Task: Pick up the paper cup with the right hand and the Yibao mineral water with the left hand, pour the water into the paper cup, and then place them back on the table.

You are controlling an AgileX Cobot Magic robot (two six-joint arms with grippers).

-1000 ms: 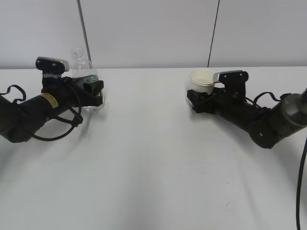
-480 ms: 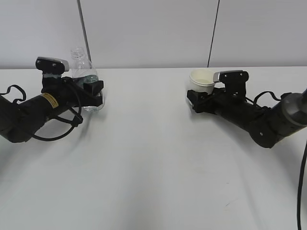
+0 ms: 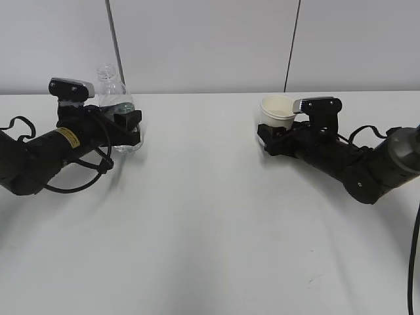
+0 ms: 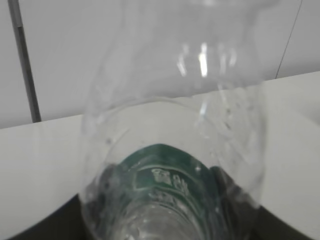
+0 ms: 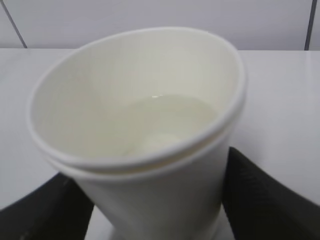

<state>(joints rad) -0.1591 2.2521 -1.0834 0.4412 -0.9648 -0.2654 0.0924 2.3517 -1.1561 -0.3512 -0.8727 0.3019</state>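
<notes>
While the left side of the scene looks the same as half a second ago, the right side has shifted a touch: the paper cup (image 3: pixel 275 111) and the right hand (image 3: pixel 275 139) sit very slightly further toward three o'clock, and the arm behind them lies a little lower. The cup stands tilted at about two o'clock from the centre of the table (image 3: pixel 210 223), clamped between the right hand's dark fingers (image 5: pixel 260 195), which press against its lower wall on both sides in the right wrist view. That view looks down into the cup (image 5: pixel 137 120) and shows a pale pool of liquid in its bottom.

At about ten o'clock on the table the Yibao mineral water (image 3: pixel 115 105) stands upright and uncapped, unmoved since the earlier pictures. The left hand (image 3: pixel 128 128) has its fingers closed on the bottle's lower body, around the green label. In the left wrist view the bottle (image 4: pixel 175 150) fills the frame, its label visible through the clear plastic.
</notes>
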